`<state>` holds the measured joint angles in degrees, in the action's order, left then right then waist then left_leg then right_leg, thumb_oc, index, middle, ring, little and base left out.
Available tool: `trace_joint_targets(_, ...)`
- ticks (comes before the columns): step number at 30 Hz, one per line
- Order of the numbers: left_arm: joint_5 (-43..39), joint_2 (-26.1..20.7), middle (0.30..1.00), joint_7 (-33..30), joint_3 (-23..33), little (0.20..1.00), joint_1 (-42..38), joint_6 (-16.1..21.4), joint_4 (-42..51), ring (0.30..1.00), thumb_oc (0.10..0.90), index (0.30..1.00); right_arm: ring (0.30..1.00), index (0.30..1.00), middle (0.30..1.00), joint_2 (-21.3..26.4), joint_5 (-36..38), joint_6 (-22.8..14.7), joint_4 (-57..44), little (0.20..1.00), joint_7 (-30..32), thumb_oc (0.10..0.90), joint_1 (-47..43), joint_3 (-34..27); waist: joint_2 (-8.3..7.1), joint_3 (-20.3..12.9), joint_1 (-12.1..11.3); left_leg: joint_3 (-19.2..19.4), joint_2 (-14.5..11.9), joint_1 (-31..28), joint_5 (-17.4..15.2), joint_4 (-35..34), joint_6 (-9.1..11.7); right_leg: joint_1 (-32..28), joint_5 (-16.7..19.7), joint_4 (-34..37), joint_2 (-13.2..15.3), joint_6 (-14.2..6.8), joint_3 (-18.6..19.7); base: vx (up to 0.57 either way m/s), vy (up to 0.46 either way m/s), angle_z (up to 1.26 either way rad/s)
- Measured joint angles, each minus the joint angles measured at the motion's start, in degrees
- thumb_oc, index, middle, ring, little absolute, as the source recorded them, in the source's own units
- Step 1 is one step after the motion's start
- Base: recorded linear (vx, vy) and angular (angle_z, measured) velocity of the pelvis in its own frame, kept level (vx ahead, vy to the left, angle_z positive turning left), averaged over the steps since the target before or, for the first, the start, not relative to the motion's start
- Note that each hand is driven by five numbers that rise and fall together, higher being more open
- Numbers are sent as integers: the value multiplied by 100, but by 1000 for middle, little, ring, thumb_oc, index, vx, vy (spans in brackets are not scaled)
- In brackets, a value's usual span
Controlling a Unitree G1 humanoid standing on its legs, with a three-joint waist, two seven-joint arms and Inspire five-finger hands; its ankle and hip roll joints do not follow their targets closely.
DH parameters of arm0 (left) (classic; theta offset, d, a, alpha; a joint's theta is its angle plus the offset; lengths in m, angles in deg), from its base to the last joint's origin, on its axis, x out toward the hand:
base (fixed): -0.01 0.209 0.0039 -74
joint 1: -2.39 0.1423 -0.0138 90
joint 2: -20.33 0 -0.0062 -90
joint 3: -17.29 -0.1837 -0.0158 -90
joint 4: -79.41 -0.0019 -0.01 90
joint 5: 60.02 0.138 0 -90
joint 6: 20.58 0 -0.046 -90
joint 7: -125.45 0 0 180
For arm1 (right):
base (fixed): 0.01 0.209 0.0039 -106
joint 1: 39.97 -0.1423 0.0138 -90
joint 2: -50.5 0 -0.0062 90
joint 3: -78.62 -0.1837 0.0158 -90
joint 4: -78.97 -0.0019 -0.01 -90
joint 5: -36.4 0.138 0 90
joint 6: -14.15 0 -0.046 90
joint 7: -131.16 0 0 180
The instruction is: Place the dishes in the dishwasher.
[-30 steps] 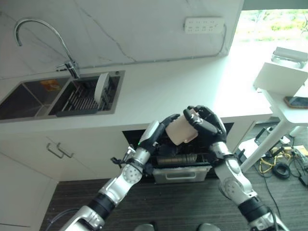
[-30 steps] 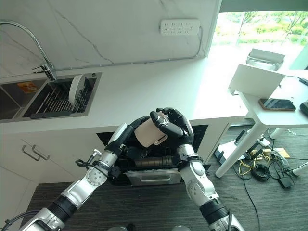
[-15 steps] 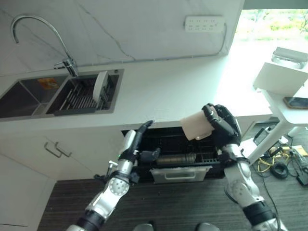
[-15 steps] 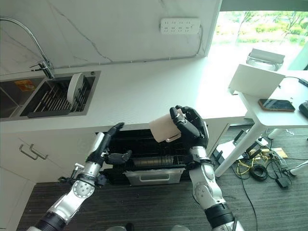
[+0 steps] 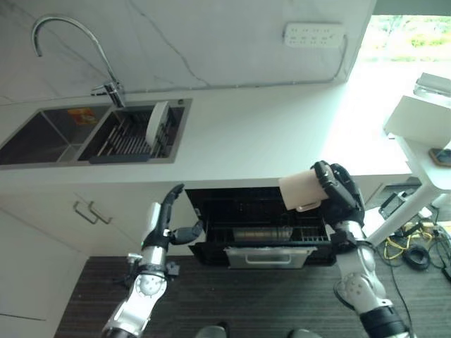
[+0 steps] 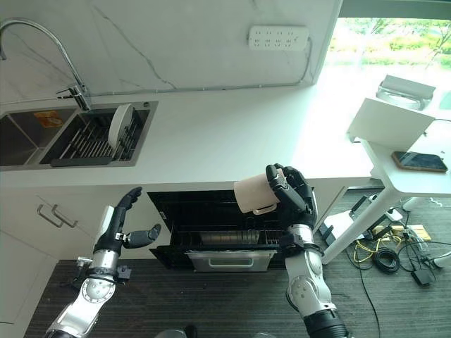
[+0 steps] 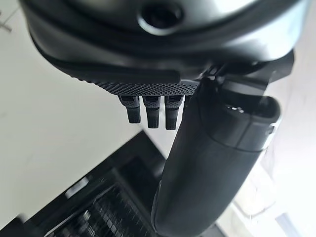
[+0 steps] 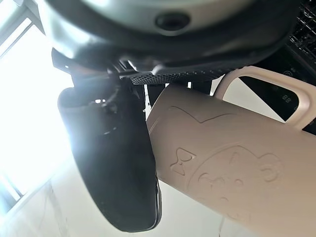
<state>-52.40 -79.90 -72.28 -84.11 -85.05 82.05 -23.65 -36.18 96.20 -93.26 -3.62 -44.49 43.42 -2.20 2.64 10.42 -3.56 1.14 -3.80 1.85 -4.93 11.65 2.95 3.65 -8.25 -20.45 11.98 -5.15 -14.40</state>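
— What changed on our left? 
— Our left hand [image 5: 163, 224] has let go and drawn aside, fingers straight, empty, left of the open black dishwasher drawer [image 5: 262, 227].
— And right? 
— Our right hand [image 5: 340, 193] alone grips the beige ceramic mug [image 5: 302, 190] above the rack's right end; lowering comes next, we judge.

**Left wrist: my hand empty left of dishwasher**

My left hand [image 7: 163, 54] holds nothing, fingers [image 7: 154, 112] straight in a row, thumb [image 7: 212, 163] sticking out beside them. Past them, white counter [image 7: 54, 143] and the dark open dishwasher [image 7: 108, 207], blurred.
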Motion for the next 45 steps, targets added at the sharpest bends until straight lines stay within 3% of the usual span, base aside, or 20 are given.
trace_joint_targets(5, 59, -145, 900, 524, -169, 900, 45, 78, -82, 900, 800, 900, 300, 300, 300, -38, -13, 18, 24, 300, -33, 400, 46, 2, 45, 25, 9, 1, 0, 0, -1, -4, -2, -3, -1, 5, 0, -3, -3, 57, 12, 0)
trace_joint_targets(10, 221, -503, 900, 1484, -550, 900, 46, 281, -85, 900, 800, 900, 300, 300, 300, -33, -89, 56, 169, 300, -41, 400, 90, -2, 85, 45, 3, 2, 3, 5, -5, -5, -6, -5, -7, 9, 4, -11, -9, 86, 18, 1)
trace_joint_targets(14, 305, -528, 900, 2079, -989, 900, 79, 292, -81, 900, 800, 900, 300, 300, 300, -17, -129, 233, 560, 300, -13, 400, 94, 3, 91, 50, -21, -3, 12, 19, -7, -9, -8, -4, -11, 13, 19, -18, -25, 55, 19, 2)
trace_joint_targets(23, 520, -871, 900, 2084, -1116, 900, 16, 293, -74, 900, 800, 900, 300, 300, 300, 149, -351, 312, 1146, 300, 195, 400, 116, 4, 174, 134, 1, -73, 47, 110, -5, 5, -4, 12, -22, 21, 62, -35, -117, 48, 14, 6)
trace_joint_targets(26, 752, -899, 900, 2018, -1160, 900, -212, 293, -75, 900, 800, 900, 300, 300, 300, 215, -357, 311, 1495, 300, 216, 400, 63, 4, 216, 330, -3, -122, 81, 153, -2, 28, 0, 22, -31, -8, 100, -49, -154, 29, 2, 9)
trace_joint_targets(33, 1378, -1161, 900, 1194, -1365, 900, -604, 107, -106, 900, 800, 900, 300, 300, 300, 399, -360, 345, 1598, 300, 222, 400, -170, 4, 276, 553, -26, -144, 94, 312, 3, 105, 4, 169, -28, -74, 112, -43, -156, 60, -3, 2)
trace_joint_targets(40, 1639, -1324, 900, 924, -2081, 900, -1671, -277, -154, 900, 800, 900, 300, 300, 300, 531, -460, 404, 1634, 300, 250, 400, -1314, 10, 308, 1331, 37, -149, 92, 741, 85, 345, 25, 690, 11, -375, 111, 24, -12, -34, -16, -1)
trace_joint_targets(45, 1639, -1349, 900, 927, -2293, 900, -2507, -426, -422, 900, 800, 900, 300, 300, 300, 570, -456, 427, 1796, 300, 349, 400, -1866, 72, 172, 1786, 99, -150, 80, 798, 105, 394, 34, 744, 44, -392, 98, 48, 3, -44, -15, -1)
